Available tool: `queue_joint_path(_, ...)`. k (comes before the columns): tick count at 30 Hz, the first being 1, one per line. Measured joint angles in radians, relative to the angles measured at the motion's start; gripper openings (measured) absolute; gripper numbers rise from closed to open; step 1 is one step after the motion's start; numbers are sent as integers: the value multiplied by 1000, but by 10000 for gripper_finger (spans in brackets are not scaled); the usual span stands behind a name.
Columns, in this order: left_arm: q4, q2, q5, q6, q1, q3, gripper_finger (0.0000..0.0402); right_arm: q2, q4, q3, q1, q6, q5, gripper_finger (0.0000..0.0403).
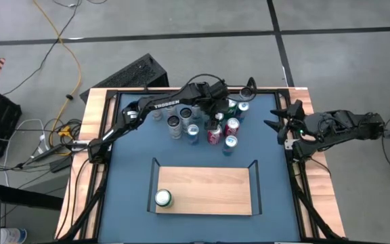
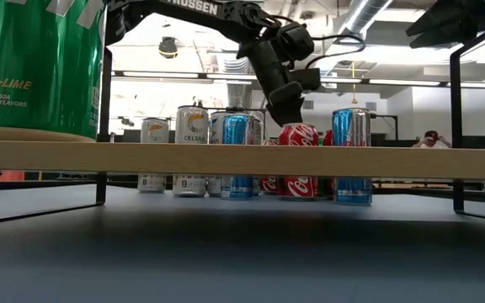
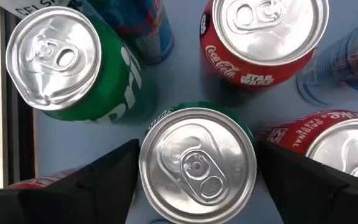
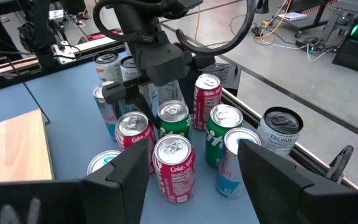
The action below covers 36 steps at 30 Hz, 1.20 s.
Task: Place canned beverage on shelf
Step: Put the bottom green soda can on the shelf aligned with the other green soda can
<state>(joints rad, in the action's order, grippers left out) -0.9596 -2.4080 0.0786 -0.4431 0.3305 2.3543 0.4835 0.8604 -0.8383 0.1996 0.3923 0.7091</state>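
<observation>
The counter [image 1: 131,169] is a blue surface with light-wood side strips, and both arms reach in over its far half. Nearer the front stands the shelf [image 1: 205,190], a light-wood board on thin black rails that lift it clear of the counter. One green can [image 1: 163,198] already stands upright on the shelf's left front corner, tucked aside, probably so that the rest of the board stays free for more cans.

Behind the shelf a cluster of cans [image 1: 208,122] stands upright and tightly packed, red, blue, green and silver, several touching or nearly so. That crowding is likely why the left gripper [image 3: 194,165] comes straight down from above rather than from the side.

The left jaws straddle a green-sided can [image 3: 196,163] in the middle of the cluster, one finger on either side, partly open and close to its wall; whether they press it yet cannot be told. The can stands on the counter, not lifted.

The right gripper [image 4: 194,171] waits over the counter's right edge, jaws apart and empty, facing the cluster.
</observation>
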Motion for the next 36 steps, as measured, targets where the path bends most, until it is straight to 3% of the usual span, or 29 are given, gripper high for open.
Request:
queue_joint_path(6, -2, -4, -36, 3, -13, 0, 271, 0, 0, 0, 0, 0, 0, 246)
queue_joint_path(36, -17, 102, -148, 49, -51, 0, 266, 0, 0, 0, 0, 1, -1, 246)
